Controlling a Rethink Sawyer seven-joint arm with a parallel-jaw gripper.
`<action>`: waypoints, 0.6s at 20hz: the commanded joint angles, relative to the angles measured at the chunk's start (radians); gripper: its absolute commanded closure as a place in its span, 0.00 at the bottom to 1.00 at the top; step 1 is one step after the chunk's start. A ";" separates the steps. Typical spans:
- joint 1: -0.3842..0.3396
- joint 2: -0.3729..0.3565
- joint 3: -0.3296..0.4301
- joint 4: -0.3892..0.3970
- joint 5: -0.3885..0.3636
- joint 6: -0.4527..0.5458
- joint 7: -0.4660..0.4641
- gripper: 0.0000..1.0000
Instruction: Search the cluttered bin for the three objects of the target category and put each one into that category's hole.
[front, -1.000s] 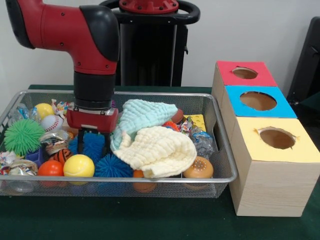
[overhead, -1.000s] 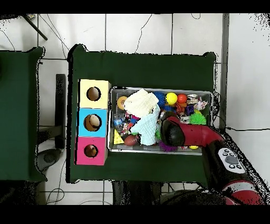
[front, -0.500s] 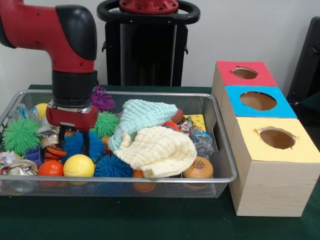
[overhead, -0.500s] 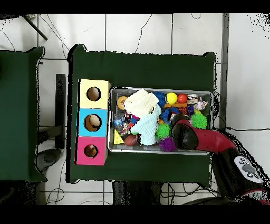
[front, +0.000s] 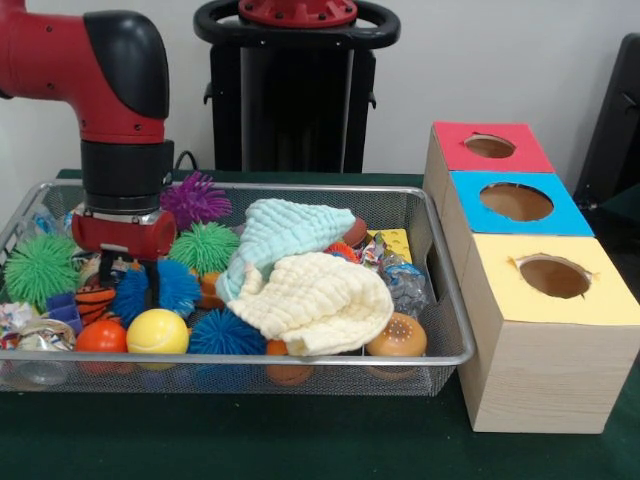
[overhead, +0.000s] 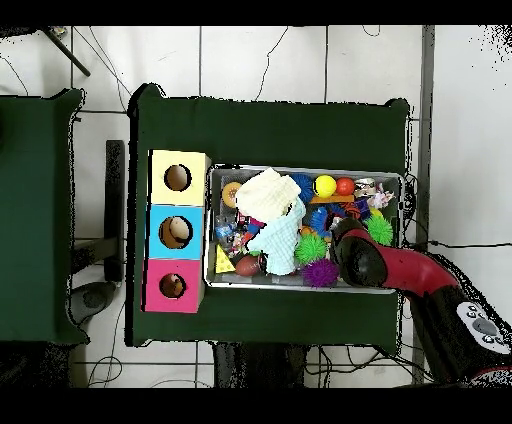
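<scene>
Red arm hides gripper (front: 125, 272) overhead; front shows it in bin (front: 300, 358), grip state unclear.

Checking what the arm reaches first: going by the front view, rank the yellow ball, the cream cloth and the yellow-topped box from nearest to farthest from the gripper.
1. Yellow ball: just below the gripper, at the bin's front-left.
2. Cream cloth: mid-bin, to the picture's right of the gripper.
3. Yellow-topped box: outside the bin, far right.
</scene>
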 joint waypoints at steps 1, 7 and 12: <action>-0.035 0.033 0.069 0.078 -0.088 0.092 -0.074 0.00; -0.046 0.022 0.078 0.088 -0.093 0.105 -0.067 0.00; -0.061 0.004 0.089 0.104 -0.088 0.119 -0.071 0.00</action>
